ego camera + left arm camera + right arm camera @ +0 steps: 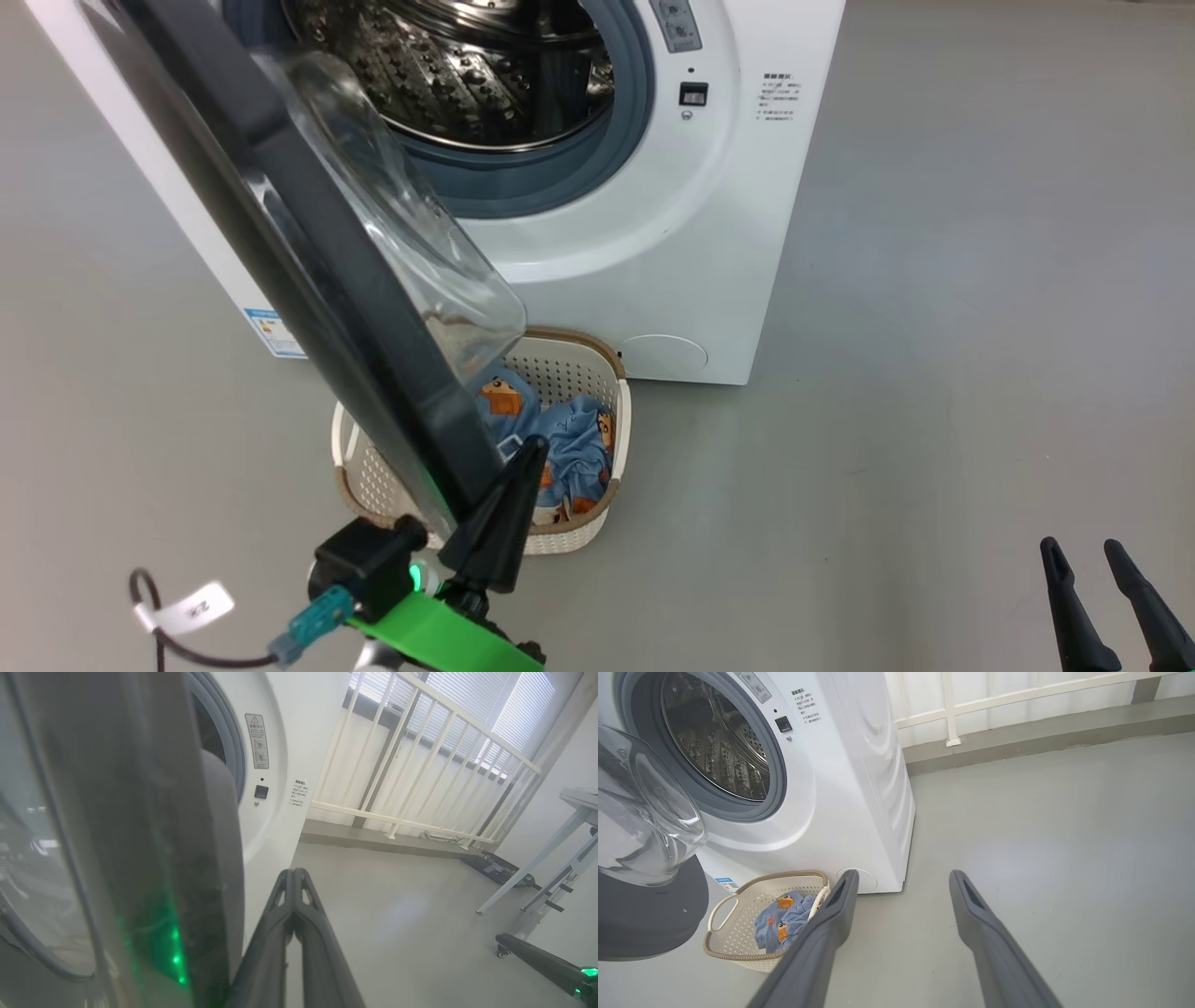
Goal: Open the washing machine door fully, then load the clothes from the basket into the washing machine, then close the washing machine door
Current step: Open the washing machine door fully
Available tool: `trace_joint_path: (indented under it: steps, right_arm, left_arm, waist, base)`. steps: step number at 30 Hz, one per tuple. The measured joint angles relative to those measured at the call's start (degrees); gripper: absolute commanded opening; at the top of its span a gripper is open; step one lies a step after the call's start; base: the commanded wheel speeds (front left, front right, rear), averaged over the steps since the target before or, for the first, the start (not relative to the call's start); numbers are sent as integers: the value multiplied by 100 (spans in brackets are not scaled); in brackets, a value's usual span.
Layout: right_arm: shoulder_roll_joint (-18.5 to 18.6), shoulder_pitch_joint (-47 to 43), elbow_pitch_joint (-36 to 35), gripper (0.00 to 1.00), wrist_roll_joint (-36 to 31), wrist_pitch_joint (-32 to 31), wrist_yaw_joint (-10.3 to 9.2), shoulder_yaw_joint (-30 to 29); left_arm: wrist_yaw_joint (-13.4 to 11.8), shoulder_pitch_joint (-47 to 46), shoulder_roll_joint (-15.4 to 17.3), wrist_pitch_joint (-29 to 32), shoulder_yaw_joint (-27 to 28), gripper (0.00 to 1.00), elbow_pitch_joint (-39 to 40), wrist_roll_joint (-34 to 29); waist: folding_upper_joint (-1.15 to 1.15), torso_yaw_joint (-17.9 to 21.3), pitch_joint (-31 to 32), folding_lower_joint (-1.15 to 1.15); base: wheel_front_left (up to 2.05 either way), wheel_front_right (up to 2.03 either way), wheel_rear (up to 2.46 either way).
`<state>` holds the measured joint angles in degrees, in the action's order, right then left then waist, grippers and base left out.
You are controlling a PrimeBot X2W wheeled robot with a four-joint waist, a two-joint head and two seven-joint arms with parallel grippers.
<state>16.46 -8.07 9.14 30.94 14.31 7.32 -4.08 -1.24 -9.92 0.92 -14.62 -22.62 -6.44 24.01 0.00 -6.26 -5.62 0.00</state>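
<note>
door: washing machine door (pixel 308 280) stands ajar, over basket (pixel 611 373) | clothes (pixel 571 446) in basket at washing machine (pixel 653 280) foot | left gripper (pixel 532 450) pinched together, empty, beside door rim | right gripper (pixel 1083 549) spread wide, empty | surface: grey floor (pixel 934 373) | room: white railing (pixel 420 765) | labels: blue sticker (pixel 275 331), warning-triangle label (pixel 257 741), print unreadable

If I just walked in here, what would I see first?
The big round washing machine door stands open at the left, with the shut left gripper right by its lower edge. Behind it shines the steel drum of the white washing machine. On the floor in front sits the basket, holding the blue cartoon clothes.
</note>
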Motion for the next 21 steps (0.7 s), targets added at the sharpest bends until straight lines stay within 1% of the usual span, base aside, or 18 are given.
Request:
trace_joint_path:
  steps: [8, 21]
  right_arm:
    - [5, 0, 0, 100, 1, 0, 0, 46]
    - [26, -5, -3, 100, 8, 0, 0, 154]
  left_arm:
    - [-1, 321, 2, -1, 250, 0, 169, -156]
    - [-27, 680, 32, -2, 541, 0, 311, -300]
  waist:
    - [0, -111, 67, 0]
    - [0, -466, 155, 0]
  base:
    - [0, 0, 0]
    - [0, 0, 0]
